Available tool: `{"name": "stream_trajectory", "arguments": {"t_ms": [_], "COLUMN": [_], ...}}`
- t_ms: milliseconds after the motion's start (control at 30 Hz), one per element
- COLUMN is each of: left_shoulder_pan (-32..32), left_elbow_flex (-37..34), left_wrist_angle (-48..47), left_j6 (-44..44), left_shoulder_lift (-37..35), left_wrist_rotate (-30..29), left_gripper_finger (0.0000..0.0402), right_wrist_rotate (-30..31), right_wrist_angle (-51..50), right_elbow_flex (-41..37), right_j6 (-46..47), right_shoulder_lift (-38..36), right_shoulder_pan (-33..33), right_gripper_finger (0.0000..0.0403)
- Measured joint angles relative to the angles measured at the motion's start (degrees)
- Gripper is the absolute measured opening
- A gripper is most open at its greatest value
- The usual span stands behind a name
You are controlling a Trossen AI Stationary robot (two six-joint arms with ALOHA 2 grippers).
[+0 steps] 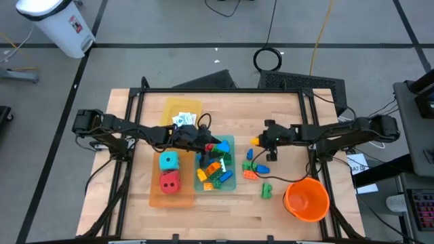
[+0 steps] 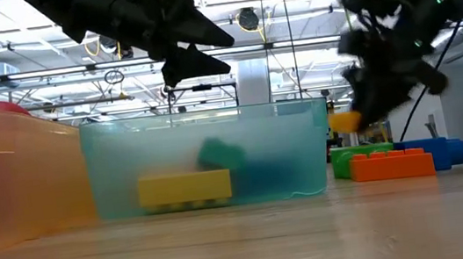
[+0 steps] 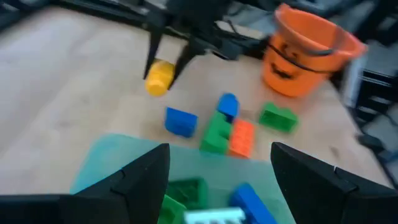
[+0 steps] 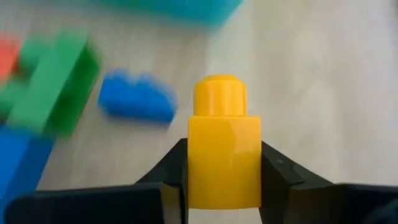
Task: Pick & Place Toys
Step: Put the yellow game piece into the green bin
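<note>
Far left on the wooden tabletop (image 1: 224, 217): an orange tray (image 1: 157, 198) with a teal die (image 1: 169, 160) and a red die (image 1: 169, 181) inside, the teal one farther from the front edge. Behind it, a yellow tray (image 1: 193, 108) with white picture cards (image 1: 183, 120). Next over, a teal tray (image 1: 229, 181) full of mixed bricks (image 1: 213, 169). Above that tray's rear part, the left pincer (image 1: 215, 144), fingers (image 3: 140, 180) spread apart, nothing between them. Just right of the teal tray, lifted clear of the tabletop, the right pincer (image 4: 224, 186), clamped on a tipped yellow brick (image 4: 222, 152), stud pointing away from the wrist. Below and near it, loose bricks on the wood: blue (image 3: 181, 121), green (image 3: 217, 132), orange (image 3: 241, 137), another green (image 1: 266, 191) nearer the bucket. Far right, near the front, an orange bucket (image 1: 306, 200), upright.
</note>
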Motion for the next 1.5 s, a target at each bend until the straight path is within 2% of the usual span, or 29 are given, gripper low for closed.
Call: {"name": "stream_trajectory", "arguments": {"t_ms": [167, 300, 400, 733, 1100, 1233, 1433, 1500], "left_shoulder_pan": [-0.5, -0.7, -1.3, -3.0, -2.9, -2.9, -2.9, -2.9], "left_elbow_flex": [0.0, 0.1, 0.0, 0.4, 0.9, 1.0, 0.9, 0.9], "left_wrist_angle": [3.8, 10.0, 16.2, 29.4, 29.6, 29.9, 30.0, 30.0], "left_j6": [0.0, 0.4, 2.8, 13.1, 14.5, 15.5, 15.8, 16.0], "left_shoulder_lift": [1.1, 3.0, 5.9, 13.8, 15.8, 15.7, 15.7, 15.7], "left_wrist_rotate": [-5.7, -5.9, -5.0, -5.6, -9.0, -9.0, -8.3, -8.5], "left_gripper_finger": [0.0285, 0.0285, 0.0285, 0.0285, 0.0283, 0.0246, 0.0131, 0.0112], "right_wrist_rotate": [0.8, -5.5, -7.6, -7.5, -7.5, -7.5, -6.9, -6.8], "right_wrist_angle": [12.6, 22.5, 27.1, 34.9, 44.3, 44.2, 44.0, 43.8], "right_elbow_flex": [0.3, 0.3, 0.3, 0.3, 0.3, 0.3, 0.3, 0.2], "right_j6": [0.9, 3.0, 3.0, 2.6, 0.9, 0.9, 1.6, 2.0], "right_shoulder_lift": [-2.9, -1.5, 0.7, 5.9, 11.2, 11.4, 11.4, 11.4], "right_shoulder_pan": [1.3, 2.2, 3.7, 7.7, 8.0, 8.0, 7.9, 7.9], "right_gripper_finger": [0.0089, 0.0090, 0.0090, 0.0092, 0.0093, 0.0093, 0.0093, 0.0094]}}
